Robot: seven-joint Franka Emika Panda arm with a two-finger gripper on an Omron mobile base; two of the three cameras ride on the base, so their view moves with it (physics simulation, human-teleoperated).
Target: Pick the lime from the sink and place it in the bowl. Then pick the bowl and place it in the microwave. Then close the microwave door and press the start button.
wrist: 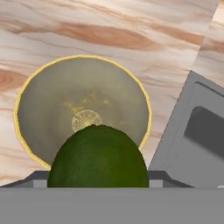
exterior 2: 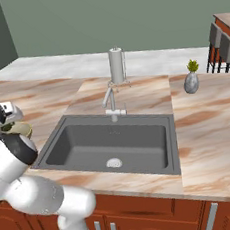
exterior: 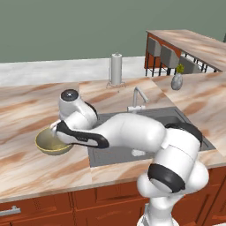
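The dark green lime [wrist: 98,155] sits between my fingertips [wrist: 38,178], with the gripper [wrist: 98,178] shut on it. It hangs just above the near rim of the olive-tan bowl [wrist: 83,109], whose yellowish rim rings an empty inside. The bowl [exterior: 52,143] rests on the marble counter left of the sink [exterior: 181,119], and the hand [exterior: 54,129] hovers over it. From the right side the bowl [exterior 2: 19,129] peeks out behind the arm. The grey sink basin [exterior 2: 114,139] holds just its white drain [exterior 2: 114,163]. The microwave and its door are out of view.
A silver faucet [exterior: 139,98] stands behind the sink, with a paper towel roll [exterior: 116,68] further back. A small grey vase with a plant [exterior: 177,80] sits on the right counter. Stools [exterior: 164,55] stand at the far island. The sink's edge [wrist: 183,127] lies right of the bowl.
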